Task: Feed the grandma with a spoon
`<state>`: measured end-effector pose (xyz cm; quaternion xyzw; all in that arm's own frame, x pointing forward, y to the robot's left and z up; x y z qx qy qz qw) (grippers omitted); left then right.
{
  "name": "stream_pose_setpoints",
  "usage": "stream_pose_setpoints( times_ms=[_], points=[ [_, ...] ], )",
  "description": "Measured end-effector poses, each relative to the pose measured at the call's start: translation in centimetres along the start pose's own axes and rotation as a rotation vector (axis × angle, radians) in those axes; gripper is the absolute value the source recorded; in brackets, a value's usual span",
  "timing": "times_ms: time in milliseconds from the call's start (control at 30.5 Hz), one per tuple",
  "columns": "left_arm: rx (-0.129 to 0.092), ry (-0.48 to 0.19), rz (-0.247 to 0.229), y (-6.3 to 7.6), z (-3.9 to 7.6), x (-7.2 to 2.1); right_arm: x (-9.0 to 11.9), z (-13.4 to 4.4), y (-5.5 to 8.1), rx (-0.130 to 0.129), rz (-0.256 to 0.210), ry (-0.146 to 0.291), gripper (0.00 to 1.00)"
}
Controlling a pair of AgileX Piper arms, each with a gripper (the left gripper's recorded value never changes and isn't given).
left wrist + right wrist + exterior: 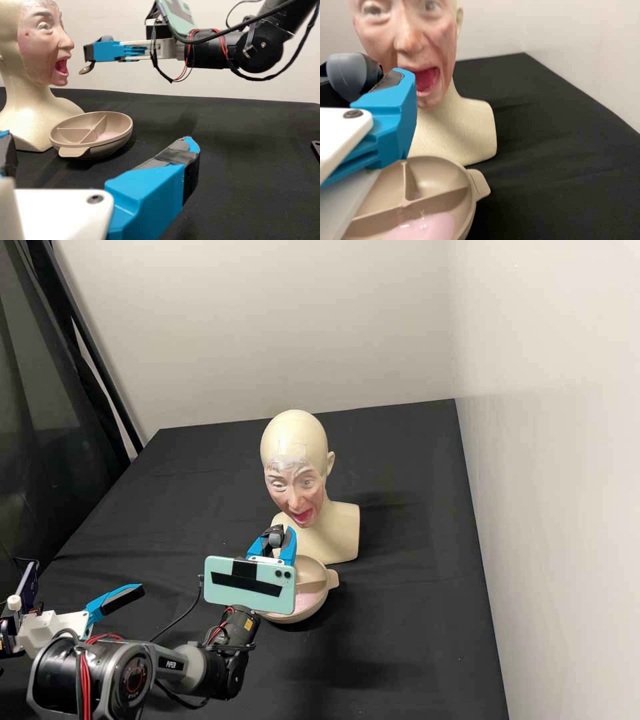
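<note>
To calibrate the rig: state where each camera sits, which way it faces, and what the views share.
High view: fixed above the black bench, looking forward and down on the pale bald mannequin head; dark grey arms show.
Left wrist view: low over the bench, facing the head's profile; open left gripper shows, plus right gripper holding a grey-handled spoon.
Right wrist view: close before the head's mouth, above the beige divided bowl; own blue finger shows.
All share head and bowl.

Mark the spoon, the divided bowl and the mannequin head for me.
spoon (85, 69): left wrist view, on its scoop end near the open mouth.
bowl (117, 144): left wrist view, on its outer wall.
mannequin head (295, 437): high view, on its bald crown.
</note>
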<state>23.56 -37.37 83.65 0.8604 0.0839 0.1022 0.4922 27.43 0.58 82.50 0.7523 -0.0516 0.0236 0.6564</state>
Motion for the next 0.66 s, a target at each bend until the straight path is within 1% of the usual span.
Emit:
stream_pose_setpoints(
  times_ms=[33,98,230,295,328,394,492,558,623,656],
  points=[
    [0.0,0.0,0.0,0.0,0.0,0.0,-0.1,0.0,0.0,0.011,0.008,0.01,0.0],
    [0.0,0.0,0.0,0.0,0.0,0.0,-0.4,0.1,0.0,0.021,0.01,0.009,0.0],
    [0.0,0.0,0.0,0.0,0.0,0.0,-0.6,0.2,-0.1,0.023,0.009,0.005,0.0],
    [0.001,0.001,0.007,0.2,0.0,-0.05,-0.6,0.2,-0.1,0.023,0.009,0.005,0.0],
    [0.01,0.008,0.014,0.3,0.1,-0.08,-0.6,0.2,-0.1,0.023,0.009,0.005,0.0],
    [0.035,0.027,0.041,0.4,0.1,-0.17,-0.6,0.2,-0.1,0.023,0.009,0.005,0.0],
    [0.058,0.046,0.075,0.7,0.5,-0.38,-0.6,0.2,-0.1,0.023,0.009,0.005,0.0],
    [0.061,0.064,0.085,0.8,0.6,-0.73,-0.6,0.2,-0.1,0.023,0.009,0.005,0.0],
    [0.058,0.061,0.09,0.9,0.6,-1.09,-0.6,0.2,-0.1,0.023,0.009,0.005,0.0],
    [0.051,0.06,0.094,1.0,0.6,-1.23,-0.6,0.2,-0.1,0.023,0.009,0.005,0.0]
  ],
)
